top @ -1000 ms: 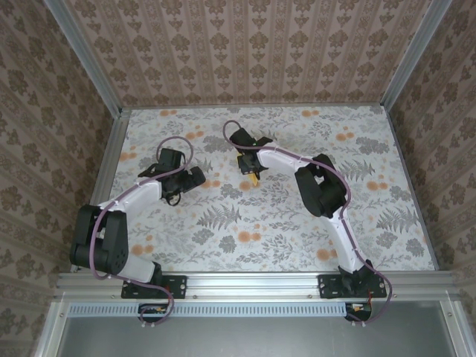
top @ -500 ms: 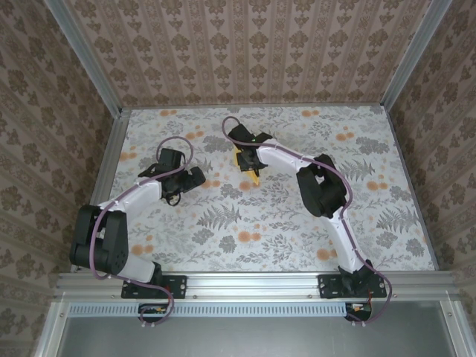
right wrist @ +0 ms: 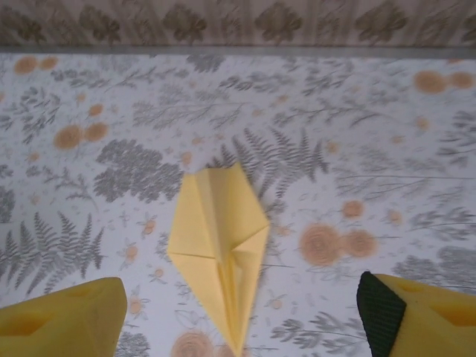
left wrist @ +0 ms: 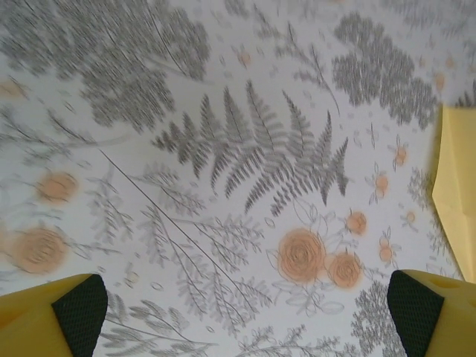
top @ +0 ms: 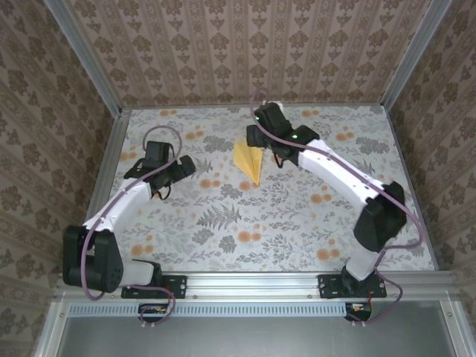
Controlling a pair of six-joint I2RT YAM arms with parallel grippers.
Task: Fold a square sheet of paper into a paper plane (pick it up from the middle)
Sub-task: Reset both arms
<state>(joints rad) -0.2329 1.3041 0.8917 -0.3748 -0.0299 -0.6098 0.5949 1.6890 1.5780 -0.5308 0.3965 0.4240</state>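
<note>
A: Right, from the near edge outward: what is closest?
B: The aluminium rail [top: 253, 281]. Beyond it the grey floral cloth [top: 297, 216] lies spread.
A: Where does the left gripper [left wrist: 245, 309] sit?
B: On the left side of the cloth, about mid-depth, well above a fern print [left wrist: 253, 156]. Its 2 yellow fingers [left wrist: 44, 316] with black pads stand wide apart in the bottom corners of the left wrist view, and only cloth shows between them.
A: And the paper plane [top: 248, 160]?
B: A little farther out, near the middle of the cloth, to the right of the left gripper and apart from it. It lies flat, a yellow dart with its point toward the near edge and its broad end toward the back wall [top: 245, 52]. 1 yellow edge of it cuts into the right border of the left wrist view.
A: Is the right gripper [right wrist: 245, 297] on it?
B: No. Its jaws are spread wide, 1 finger [right wrist: 416, 320] on each side of the plane's point in the right wrist view, and the paper touches neither. From above it sits just past the plane's broad end, on its right.
A: Farthest back?
B: The back wall itself, papered in a brown floral pattern.
</note>
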